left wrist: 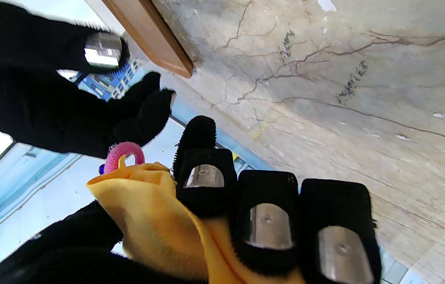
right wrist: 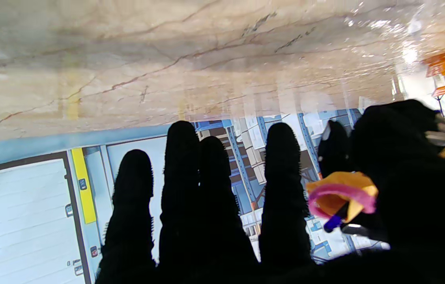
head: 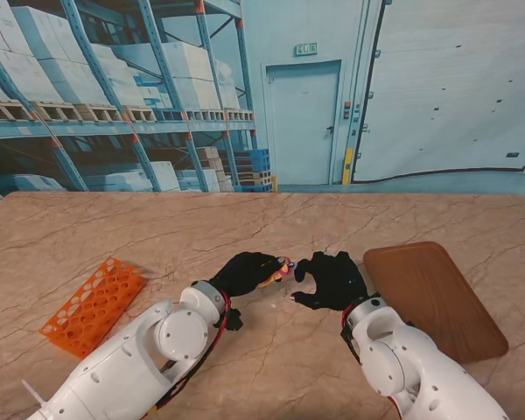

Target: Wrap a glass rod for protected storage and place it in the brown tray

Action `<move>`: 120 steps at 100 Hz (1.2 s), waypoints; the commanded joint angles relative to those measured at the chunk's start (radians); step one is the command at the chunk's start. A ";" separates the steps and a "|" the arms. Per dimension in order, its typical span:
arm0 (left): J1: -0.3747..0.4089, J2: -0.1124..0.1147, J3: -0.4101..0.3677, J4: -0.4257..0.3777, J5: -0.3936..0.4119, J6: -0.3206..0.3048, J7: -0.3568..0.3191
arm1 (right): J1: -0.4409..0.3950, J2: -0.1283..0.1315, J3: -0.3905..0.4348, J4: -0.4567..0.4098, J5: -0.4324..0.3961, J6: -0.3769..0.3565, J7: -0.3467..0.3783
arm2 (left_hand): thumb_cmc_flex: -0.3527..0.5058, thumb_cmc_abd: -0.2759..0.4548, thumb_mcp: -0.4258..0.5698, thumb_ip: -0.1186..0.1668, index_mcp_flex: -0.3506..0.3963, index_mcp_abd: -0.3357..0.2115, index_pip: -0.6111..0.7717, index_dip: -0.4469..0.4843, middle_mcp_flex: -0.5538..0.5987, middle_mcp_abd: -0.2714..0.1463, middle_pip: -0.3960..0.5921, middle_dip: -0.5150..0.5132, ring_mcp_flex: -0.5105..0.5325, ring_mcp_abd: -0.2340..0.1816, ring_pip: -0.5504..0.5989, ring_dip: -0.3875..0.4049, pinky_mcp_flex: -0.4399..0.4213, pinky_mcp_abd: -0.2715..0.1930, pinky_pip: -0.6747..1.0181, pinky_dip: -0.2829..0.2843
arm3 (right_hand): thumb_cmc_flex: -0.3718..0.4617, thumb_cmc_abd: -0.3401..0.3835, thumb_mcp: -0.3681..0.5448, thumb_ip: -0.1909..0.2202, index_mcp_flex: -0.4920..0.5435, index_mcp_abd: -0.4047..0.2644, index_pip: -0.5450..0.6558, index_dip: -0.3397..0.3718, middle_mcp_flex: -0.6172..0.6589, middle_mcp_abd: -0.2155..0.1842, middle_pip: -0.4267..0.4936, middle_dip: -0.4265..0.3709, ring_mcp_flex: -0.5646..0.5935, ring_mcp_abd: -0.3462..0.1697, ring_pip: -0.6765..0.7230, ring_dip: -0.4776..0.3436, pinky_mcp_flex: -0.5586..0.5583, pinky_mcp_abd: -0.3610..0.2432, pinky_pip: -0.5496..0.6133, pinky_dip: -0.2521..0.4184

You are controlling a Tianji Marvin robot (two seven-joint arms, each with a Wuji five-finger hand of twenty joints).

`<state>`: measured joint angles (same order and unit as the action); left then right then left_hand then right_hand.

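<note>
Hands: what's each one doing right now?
Left hand: shut on the yellow cloth bundle with a pink fuzzy band.
Right hand: open, fingers spread, holding nothing.

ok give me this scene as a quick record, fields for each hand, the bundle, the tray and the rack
left hand: shut on the yellow cloth bundle, held above the table
right hand: fingers apart, holding nothing, just beside the bundle's end
yellow cloth bundle: bunched in the left fingers, a blue tip pokes out of one end
pink band: looped round the bundle's end
brown tray: on the table to the right, nothing in it
orange rack: lying flat on the left
glass rod: not visible
</note>
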<state>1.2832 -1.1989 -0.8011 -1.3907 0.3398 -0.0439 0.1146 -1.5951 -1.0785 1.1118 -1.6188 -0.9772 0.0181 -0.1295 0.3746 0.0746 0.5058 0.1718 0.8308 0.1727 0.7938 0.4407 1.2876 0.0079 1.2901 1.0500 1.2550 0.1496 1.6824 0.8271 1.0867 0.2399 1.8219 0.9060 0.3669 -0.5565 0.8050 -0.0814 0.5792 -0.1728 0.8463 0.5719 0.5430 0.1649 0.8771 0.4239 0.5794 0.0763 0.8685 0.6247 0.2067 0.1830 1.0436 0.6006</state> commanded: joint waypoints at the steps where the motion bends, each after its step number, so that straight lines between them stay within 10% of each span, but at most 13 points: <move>1: 0.010 -0.007 -0.005 -0.011 -0.010 0.007 0.000 | -0.033 0.004 -0.001 -0.008 -0.011 -0.023 -0.001 | -0.025 -0.015 0.033 0.055 0.002 0.034 0.044 0.023 0.031 0.001 0.023 0.001 0.014 0.027 0.085 0.016 0.019 -0.058 0.272 0.036 | 0.024 -0.019 0.043 0.036 -0.029 -0.025 -0.004 0.008 -0.019 0.007 -0.008 0.007 -0.014 -0.001 -0.011 0.006 0.011 -0.009 -0.001 0.023; 22: 0.016 -0.011 -0.016 -0.012 -0.014 0.005 0.018 | -0.079 -0.004 0.027 -0.010 0.011 -0.057 -0.059 | -0.023 -0.018 0.025 0.032 -0.011 0.035 0.067 0.035 0.022 0.010 0.019 -0.004 0.014 0.040 0.082 0.014 0.018 -0.047 0.272 0.034 | 0.022 -0.008 0.092 -0.026 -0.056 -0.103 0.044 -0.069 -0.007 -0.017 0.001 0.006 0.010 -0.025 -0.014 0.001 0.036 -0.026 -0.001 0.021; 49: 0.022 -0.010 -0.022 -0.013 -0.002 -0.026 0.031 | -0.079 -0.068 0.061 -0.011 0.440 0.011 -0.049 | 0.004 -0.027 -0.005 -0.020 -0.021 0.029 0.082 0.043 0.012 0.008 0.015 -0.007 0.014 0.042 0.076 0.013 0.017 -0.050 0.272 0.012 | 0.041 -0.016 0.134 -0.070 -0.033 -0.059 0.046 -0.121 0.000 0.011 -0.004 0.002 -0.008 0.007 -0.002 0.010 0.018 -0.028 0.016 0.039; 91: 0.029 -0.005 -0.021 -0.030 -0.007 -0.051 0.016 | -0.043 -0.085 0.103 -0.015 0.850 0.074 0.113 | 0.004 -0.025 -0.006 -0.029 -0.022 0.026 0.116 0.060 0.017 0.001 0.021 -0.011 0.014 0.042 0.076 0.013 0.018 -0.053 0.272 0.012 | 0.100 -0.059 0.178 -0.004 -0.078 -0.072 -0.058 -0.058 -0.072 -0.006 -0.038 -0.003 -0.052 -0.020 -0.031 0.013 -0.001 -0.057 -0.014 0.063; 120: 0.026 -0.008 -0.021 -0.021 0.001 -0.051 0.030 | -0.019 -0.087 0.100 -0.012 0.937 0.071 0.151 | 0.004 -0.023 -0.006 -0.029 -0.026 0.025 0.121 0.063 0.016 -0.002 0.022 -0.012 0.014 0.040 0.075 0.013 0.018 -0.055 0.272 0.013 | 0.109 -0.073 0.197 -0.007 -0.071 -0.069 -0.060 -0.043 -0.073 -0.013 -0.038 0.004 -0.042 -0.028 -0.029 0.021 0.005 -0.065 -0.020 0.074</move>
<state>1.3049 -1.2018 -0.8227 -1.4119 0.3398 -0.0953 0.1427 -1.6166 -1.1599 1.2141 -1.6235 -0.0435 0.0922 0.0178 0.3784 0.0644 0.5017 0.1641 0.8299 0.1808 0.8800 0.4887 1.2871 0.0092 1.2901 1.0392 1.2550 0.1496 1.6824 0.8272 1.0867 0.2399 1.8226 0.9069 0.4515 -0.5885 0.9720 -0.1168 0.5302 -0.2248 0.7960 0.5170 0.4853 0.1718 0.8512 0.4233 0.5480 0.0761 0.8461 0.6291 0.2147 0.1582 1.0327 0.6500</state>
